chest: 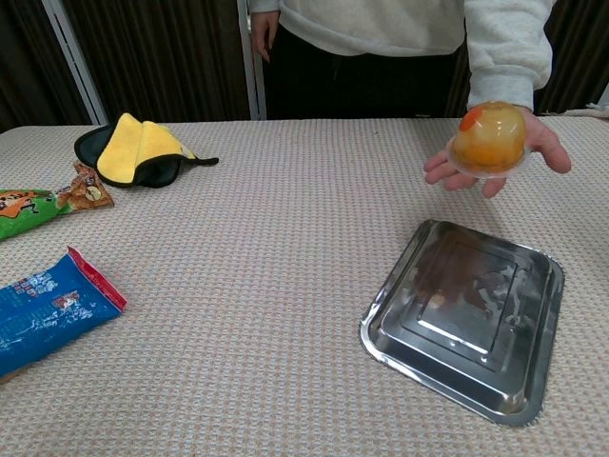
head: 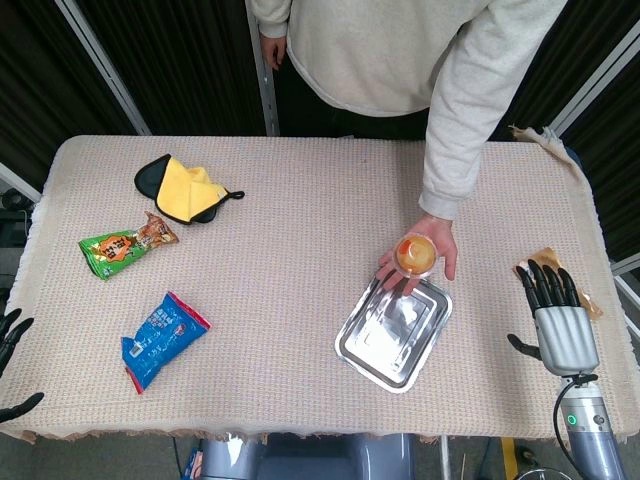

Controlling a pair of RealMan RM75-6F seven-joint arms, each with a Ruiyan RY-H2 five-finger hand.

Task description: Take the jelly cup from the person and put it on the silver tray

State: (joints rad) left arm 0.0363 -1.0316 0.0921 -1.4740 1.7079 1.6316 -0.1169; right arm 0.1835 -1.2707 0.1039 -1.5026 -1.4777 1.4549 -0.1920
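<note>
The person's palm holds up an orange jelly cup (head: 416, 254) (chest: 488, 138) above the far edge of the silver tray (head: 394, 332) (chest: 463, 315), which lies empty on the table. My right hand (head: 553, 312) hovers above the table's right side, fingers spread, holding nothing, well to the right of the cup. Only the dark fingertips of my left hand (head: 12, 340) show at the table's left edge, apart and with nothing between them. Neither hand appears in the chest view.
A yellow and black cloth (head: 182, 190) (chest: 133, 152) lies at the far left. A green snack packet (head: 125, 244) (chest: 43, 206) and a blue packet (head: 161, 338) (chest: 48, 309) lie on the left. A brown wrapper (head: 588, 300) sits by my right hand.
</note>
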